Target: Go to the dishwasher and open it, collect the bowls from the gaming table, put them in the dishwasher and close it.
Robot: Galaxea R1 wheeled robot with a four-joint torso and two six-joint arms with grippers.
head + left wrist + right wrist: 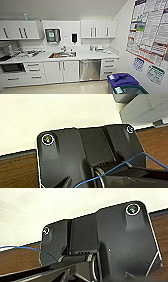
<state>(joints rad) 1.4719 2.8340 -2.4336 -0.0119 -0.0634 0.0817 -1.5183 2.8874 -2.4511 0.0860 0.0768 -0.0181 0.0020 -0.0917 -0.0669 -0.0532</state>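
Kitchenette ahead. Dishwasher (pixel 90 69) shut, steel front under the counter (pixel 82 55) toward its right end, between white cabinets and drawers. Blue- and green-lidded bins (pixel 122 79) stand nearby on the right. Gripper states: cannot tell. Approach best kept square to the door, clear of bins.

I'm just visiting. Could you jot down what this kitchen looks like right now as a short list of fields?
room: kitchenette, white cabinets
dishwasher: stainless front, door shut, under the counter
sink: set in the counter, left of the dishwasher
drawers: white, right of the dishwasher
bins: blue and green lids, near the right wall
wall posters: on the right wall
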